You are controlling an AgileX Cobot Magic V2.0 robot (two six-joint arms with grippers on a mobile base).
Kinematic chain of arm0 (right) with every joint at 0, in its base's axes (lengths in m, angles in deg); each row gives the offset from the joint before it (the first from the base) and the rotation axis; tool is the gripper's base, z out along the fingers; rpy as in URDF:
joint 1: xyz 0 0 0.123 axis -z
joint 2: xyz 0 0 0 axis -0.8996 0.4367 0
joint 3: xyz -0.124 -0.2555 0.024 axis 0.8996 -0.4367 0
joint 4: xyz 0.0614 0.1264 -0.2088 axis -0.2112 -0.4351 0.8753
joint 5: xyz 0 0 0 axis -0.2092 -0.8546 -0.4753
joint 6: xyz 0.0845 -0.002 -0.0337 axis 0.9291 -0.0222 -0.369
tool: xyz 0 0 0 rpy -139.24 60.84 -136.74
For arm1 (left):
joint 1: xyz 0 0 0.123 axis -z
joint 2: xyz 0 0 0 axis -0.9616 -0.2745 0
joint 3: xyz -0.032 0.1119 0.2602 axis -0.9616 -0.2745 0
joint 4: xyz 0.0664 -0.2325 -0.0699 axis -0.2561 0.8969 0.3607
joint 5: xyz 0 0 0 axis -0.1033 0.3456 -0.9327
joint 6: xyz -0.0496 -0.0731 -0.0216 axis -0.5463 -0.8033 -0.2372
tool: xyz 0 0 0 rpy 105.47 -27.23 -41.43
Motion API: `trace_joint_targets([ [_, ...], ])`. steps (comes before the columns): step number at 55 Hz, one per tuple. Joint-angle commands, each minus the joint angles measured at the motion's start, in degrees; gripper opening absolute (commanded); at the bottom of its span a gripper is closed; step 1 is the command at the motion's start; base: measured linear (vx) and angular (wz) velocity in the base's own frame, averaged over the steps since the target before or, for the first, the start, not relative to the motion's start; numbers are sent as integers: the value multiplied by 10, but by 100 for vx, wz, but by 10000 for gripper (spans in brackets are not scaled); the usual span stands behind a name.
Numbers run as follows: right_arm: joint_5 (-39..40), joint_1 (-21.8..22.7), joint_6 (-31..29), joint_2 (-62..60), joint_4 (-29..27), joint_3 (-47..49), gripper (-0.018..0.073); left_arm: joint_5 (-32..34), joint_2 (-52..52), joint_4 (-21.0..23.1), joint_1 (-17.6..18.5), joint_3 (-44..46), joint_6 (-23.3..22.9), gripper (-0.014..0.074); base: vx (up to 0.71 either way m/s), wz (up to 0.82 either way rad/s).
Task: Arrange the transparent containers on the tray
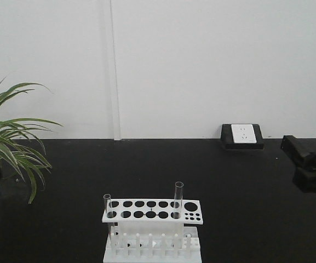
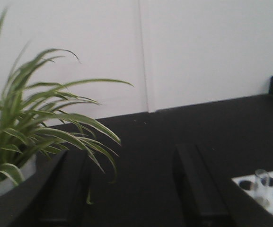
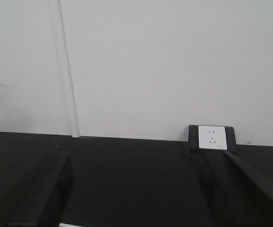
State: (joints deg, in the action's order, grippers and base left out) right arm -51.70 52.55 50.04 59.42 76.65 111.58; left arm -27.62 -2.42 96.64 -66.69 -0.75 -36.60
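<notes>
I see rack [image 1: 152, 221] bottom cut off, two test tubes [image 1: 178, 197] inside. Spread wide, empty: left gripper [image 2: 131, 198], right gripper [image 3: 136, 198]. Black table [image 1: 245, 186], white wall [image 1: 201, 66].

The white rack [image 1: 152, 219] loses its base to the front view's lower edge, and the lower ends of the test tubes [image 1: 178, 198] inside it are blurred. Left of the rack the plant [image 1: 7, 137] is cropped by the frame, as is a dark arm part [image 1: 311, 164] to its right.
</notes>
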Motion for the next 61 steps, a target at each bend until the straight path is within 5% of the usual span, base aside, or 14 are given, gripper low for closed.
trace_joint_targets([
  [1,49,1,-1,2,2,18,532,116,-23,-69,26,-12,-46,473,0,0],
  [11,58,1,-8,13,3,18,482,263,-140,-237,53,-4,-175,461,0,0],
  [16,60,1,-14,13,3,18,480,328,-211,-274,53,23,-217,461,0,0],
  [34,63,1,-40,13,3,18,480,356,-397,-283,54,169,-261,461,0,0],
  [61,77,1,-40,13,3,18,480,350,-489,-303,69,250,-261,461,0,0],
])
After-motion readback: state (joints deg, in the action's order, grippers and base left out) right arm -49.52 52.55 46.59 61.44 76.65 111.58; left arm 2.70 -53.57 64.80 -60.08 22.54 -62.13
